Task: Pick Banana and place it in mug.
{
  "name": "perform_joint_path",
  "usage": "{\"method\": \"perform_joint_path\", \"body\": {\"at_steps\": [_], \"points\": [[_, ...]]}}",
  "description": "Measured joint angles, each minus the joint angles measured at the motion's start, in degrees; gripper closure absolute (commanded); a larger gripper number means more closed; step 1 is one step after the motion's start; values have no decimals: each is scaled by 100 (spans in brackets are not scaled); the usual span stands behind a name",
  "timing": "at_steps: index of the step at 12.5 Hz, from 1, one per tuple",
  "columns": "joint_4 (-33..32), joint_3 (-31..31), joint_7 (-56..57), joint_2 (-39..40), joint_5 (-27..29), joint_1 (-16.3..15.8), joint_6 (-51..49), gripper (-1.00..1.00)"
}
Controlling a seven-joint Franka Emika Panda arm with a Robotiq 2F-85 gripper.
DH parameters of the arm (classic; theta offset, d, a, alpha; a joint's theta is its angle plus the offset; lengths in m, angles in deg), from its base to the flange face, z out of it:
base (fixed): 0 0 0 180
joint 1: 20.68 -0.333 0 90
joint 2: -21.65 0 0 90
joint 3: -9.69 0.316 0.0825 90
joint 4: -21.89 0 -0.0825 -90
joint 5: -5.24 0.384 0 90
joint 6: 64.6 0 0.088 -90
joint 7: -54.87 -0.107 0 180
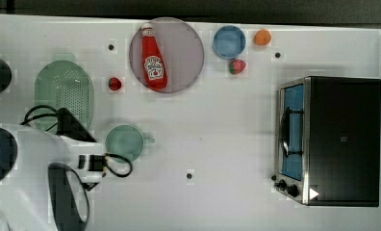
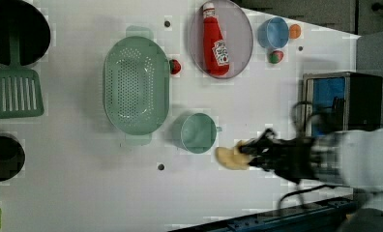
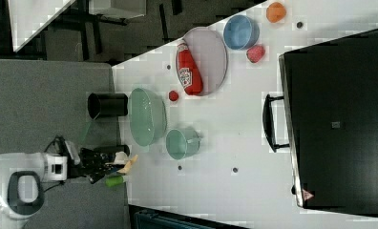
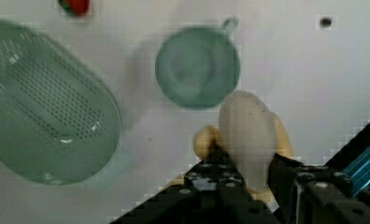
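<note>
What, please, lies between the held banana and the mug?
Nothing: in the left view, bare white table separates the banana from the mug.

ketchup bottle (image 1: 153, 58) on plate (image 1: 184, 53), colander (image 1: 63, 91), toaster oven (image 1: 337, 140)

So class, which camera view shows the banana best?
The wrist view: the banana looms large, clamped in the pincer. The left view shows it small beside the mug; the right view, a sliver.

White table (image 1: 236, 144) under even light, dotted with small dark holes. Beyond the table's edge in the right view, grey floor (image 3: 44, 100), perhaps carpet, and dark frame legs (image 3: 96, 28).
</note>
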Motion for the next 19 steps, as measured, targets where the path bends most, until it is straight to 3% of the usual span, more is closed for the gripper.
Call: {"method": "perform_joint_path", "body": {"at_steps": [3, 5, 9, 15, 19], "points": [[-548, 318, -497, 569, -250, -54, 1421, 53], [-951, 249, -664, 772, -752, -45, 1989, 53], [-1500, 179, -1095, 1170, -715, 49, 2635, 48], [-1533, 22, -1453, 1245, -732, 173, 3016, -93], [-1466, -31, -1565, 1006, -850, 164, 3038, -100]]}}
